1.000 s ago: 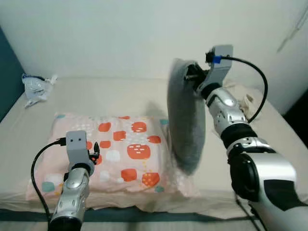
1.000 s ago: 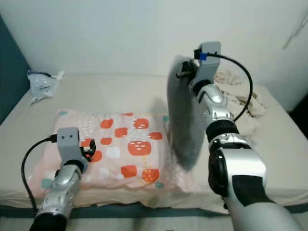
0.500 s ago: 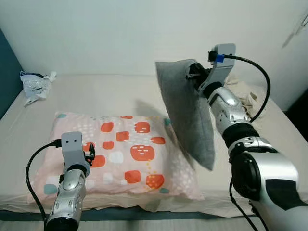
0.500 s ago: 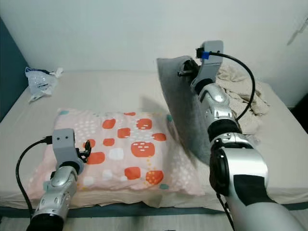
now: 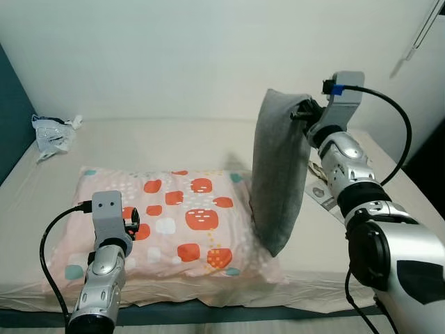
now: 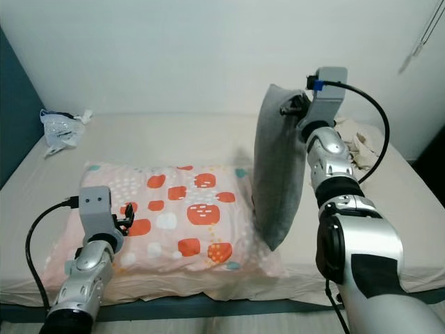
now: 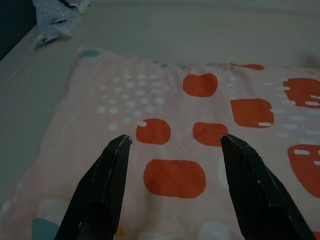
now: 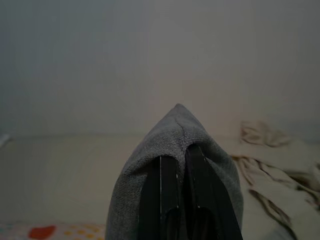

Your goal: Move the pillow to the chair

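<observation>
- The right gripper is raised above the bed, its 2 black fingers clenched on the top edge of a grey pillow.
- In the right wrist view the 2 fingers sit close together, pressed into the grey fabric, with the pillow's top corner rising just beyond their tips.
- The grey pillow hangs upright from that grip, lifted off the bed, its lower end just beside the right edge of a patterned pillow.
- The grey pillow is plain mid-grey with a woven texture, tall and narrow as seen from the head camera, and slightly plump in the middle.
- The left gripper hovers low over the patterned pillow with its 2 fingers spread wide apart, grasping nothing.
- The patterned pillow is pale pink with red-orange rounded patches, white dots and a few teal marks, and it lies flat near the front edge of the bed.
- The bed has a beige sheet.
- A crumpled clear plastic bag lies at the far left corner of the bed.
- Rumpled cream cloth lies at the far right, behind the right arm.
- A plain white wall runs behind the bed, with a dark teal surface at the left edge.
</observation>
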You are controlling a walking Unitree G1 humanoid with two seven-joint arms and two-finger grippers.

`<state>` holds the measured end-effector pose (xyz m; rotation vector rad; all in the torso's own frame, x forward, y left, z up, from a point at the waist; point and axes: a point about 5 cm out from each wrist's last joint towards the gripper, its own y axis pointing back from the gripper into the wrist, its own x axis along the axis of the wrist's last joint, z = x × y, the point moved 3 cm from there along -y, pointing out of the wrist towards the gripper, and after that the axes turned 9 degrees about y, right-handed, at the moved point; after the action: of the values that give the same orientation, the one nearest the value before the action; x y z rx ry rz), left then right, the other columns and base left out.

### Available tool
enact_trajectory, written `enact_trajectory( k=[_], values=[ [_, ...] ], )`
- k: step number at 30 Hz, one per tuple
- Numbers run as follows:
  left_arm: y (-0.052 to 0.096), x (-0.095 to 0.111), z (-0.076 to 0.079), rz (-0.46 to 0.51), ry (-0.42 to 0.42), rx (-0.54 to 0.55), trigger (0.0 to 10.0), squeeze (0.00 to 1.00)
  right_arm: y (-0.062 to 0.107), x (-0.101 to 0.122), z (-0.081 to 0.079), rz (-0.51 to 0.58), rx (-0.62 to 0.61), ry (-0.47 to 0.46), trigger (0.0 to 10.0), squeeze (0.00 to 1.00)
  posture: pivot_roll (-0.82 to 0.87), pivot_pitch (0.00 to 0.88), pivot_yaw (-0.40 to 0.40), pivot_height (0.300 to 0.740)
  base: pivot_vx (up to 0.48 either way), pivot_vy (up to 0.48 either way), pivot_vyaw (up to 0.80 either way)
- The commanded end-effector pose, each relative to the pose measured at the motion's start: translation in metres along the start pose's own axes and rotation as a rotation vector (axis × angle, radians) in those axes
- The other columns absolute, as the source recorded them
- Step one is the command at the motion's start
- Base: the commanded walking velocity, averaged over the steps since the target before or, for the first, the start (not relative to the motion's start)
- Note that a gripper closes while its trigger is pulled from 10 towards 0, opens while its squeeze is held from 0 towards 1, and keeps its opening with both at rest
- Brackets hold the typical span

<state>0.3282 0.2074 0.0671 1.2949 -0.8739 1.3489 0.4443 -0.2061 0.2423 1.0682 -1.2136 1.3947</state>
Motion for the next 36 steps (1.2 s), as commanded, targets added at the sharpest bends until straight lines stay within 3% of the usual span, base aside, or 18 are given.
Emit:
enact_trajectory(
  k=[1, 3, 4, 5, 6, 13, 15, 16, 17, 19, 20, 22, 24, 27, 29, 31, 35, 36],
  values=[
    [0.001, -0.007, -0.002, -0.025, -0.022, 0.003, 10.0, 0.00, -0.001, 0.007, 0.010, 0.015, -0.034, 0.013, 10.0, 0.00, 0.02, 0.049, -0.051, 0.740, 0.000, 0.000, 0.00],
    [0.001, -0.006, -0.003, -0.026, -0.024, 0.003, 10.0, 0.00, 0.000, 0.005, 0.012, 0.008, -0.047, 0.012, 10.0, 0.00, 0.02, 0.056, -0.047, 0.740, 0.000, 0.000, 0.00],
    [0.001, -0.006, -0.003, -0.026, -0.025, 0.003, 10.0, 0.00, 0.001, 0.003, 0.014, 0.002, -0.059, 0.003, 10.0, 0.15, 0.02, 0.057, -0.047, 0.740, 0.000, 0.000, 0.00],
    [0.001, -0.006, -0.003, -0.027, -0.027, 0.003, 10.0, 0.00, 0.001, 0.002, 0.017, -0.003, -0.078, -0.003, 10.0, 0.61, 0.02, 0.057, -0.047, 0.740, 0.000, 0.000, 0.00],
    [0.001, -0.006, -0.004, -0.028, -0.028, 0.003, 10.0, 0.00, 0.002, 0.000, 0.020, -0.010, -0.098, -0.015, 10.0, 1.00, 0.03, 0.059, -0.048, 0.740, 0.000, 0.000, 0.00],
    [0.003, -0.007, -0.007, -0.033, -0.036, 0.009, 10.0, 0.00, 0.006, -0.006, 0.033, -0.040, -0.173, -0.029, 10.0, 1.00, 0.03, 0.070, -0.044, 0.740, 0.000, 0.000, 0.00],
    [0.003, -0.008, -0.008, -0.039, -0.042, 0.006, 10.0, 0.00, 0.008, -0.009, 0.042, -0.078, -0.217, 0.008, 10.0, 1.00, 0.03, 0.076, -0.035, 0.740, 0.000, 0.000, 0.00],
    [0.003, -0.009, -0.007, -0.047, -0.054, 0.000, 10.0, 0.00, 0.011, -0.013, 0.056, -0.155, -0.297, 0.076, 10.0, 1.00, 0.03, 0.081, -0.032, 0.740, 0.000, 0.000, 0.00],
    [0.003, -0.009, -0.008, -0.048, -0.060, -0.002, 10.0, 0.00, 0.011, -0.009, 0.060, -0.161, -0.319, 0.090, 10.0, 0.25, 0.04, 0.088, -0.031, 0.740, 0.000, 0.000, 0.00],
    [0.004, -0.009, -0.008, -0.049, -0.065, -0.004, 10.0, 0.00, 0.010, -0.005, 0.064, -0.156, -0.331, 0.095, 10.0, 0.25, 0.04, 0.088, -0.031, 0.740, 0.000, 0.000, 0.00],
    [0.004, -0.009, -0.010, -0.050, -0.065, -0.001, 10.0, 0.00, 0.009, -0.001, 0.063, -0.149, -0.331, 0.094, 10.0, 0.00, 0.04, 0.089, -0.030, 0.740, 0.000, 0.000, 0.00],
    [0.004, -0.008, -0.018, -0.051, -0.072, 0.011, 10.0, 0.00, 0.003, 0.010, 0.054, -0.120, -0.307, 0.097, 10.0, 0.00, 0.04, 0.089, -0.028, 0.740, 0.000, 0.000, 0.00],
    [0.004, -0.010, -0.023, -0.062, -0.070, 0.021, 10.0, 0.00, 0.001, 0.002, 0.041, -0.139, -0.249, 0.084, 10.0, 0.00, 0.03, 0.089, -0.026, 0.740, 0.000, 0.000, 0.00],
    [0.004, -0.013, -0.029, -0.089, -0.070, 0.036, 10.0, 0.00, 0.008, -0.037, 0.009, -0.214, -0.121, 0.088, 10.0, 0.00, 0.01, 0.090, -0.029, 0.740, 0.000, 0.000, 0.00],
    [0.004, -0.014, -0.030, -0.096, -0.075, 0.037, 10.0, 0.00, 0.012, -0.048, 0.002, -0.237, -0.092, 0.092, 10.0, 0.00, 0.01, 0.089, -0.030, 0.740, 0.000, 0.000, 0.00],
    [0.003, -0.016, -0.028, -0.107, -0.086, 0.030, 10.0, 0.00, 0.030, -0.089, -0.017, -0.324, -0.042, 0.066, 10.0, 0.00, 0.00, 0.082, -0.035, 0.740, 0.000, 0.000, 0.00],
    [0.001, -0.017, -0.027, -0.117, -0.092, 0.023, 10.0, 0.00, 0.048, -0.121, -0.031, -0.389, -0.013, 0.024, 10.0, 0.00, 0.00, 0.071, -0.035, 0.740, 0.000, 0.000, 0.00],
    [0.000, -0.022, -0.024, -0.137, -0.090, 0.018, 10.0, 0.00, 0.065, -0.145, -0.036, -0.443, -0.009, 0.000, 10.0, 0.00, -0.01, 0.036, -0.039, 0.740, 0.000, 0.000, 0.00]
  ],
)
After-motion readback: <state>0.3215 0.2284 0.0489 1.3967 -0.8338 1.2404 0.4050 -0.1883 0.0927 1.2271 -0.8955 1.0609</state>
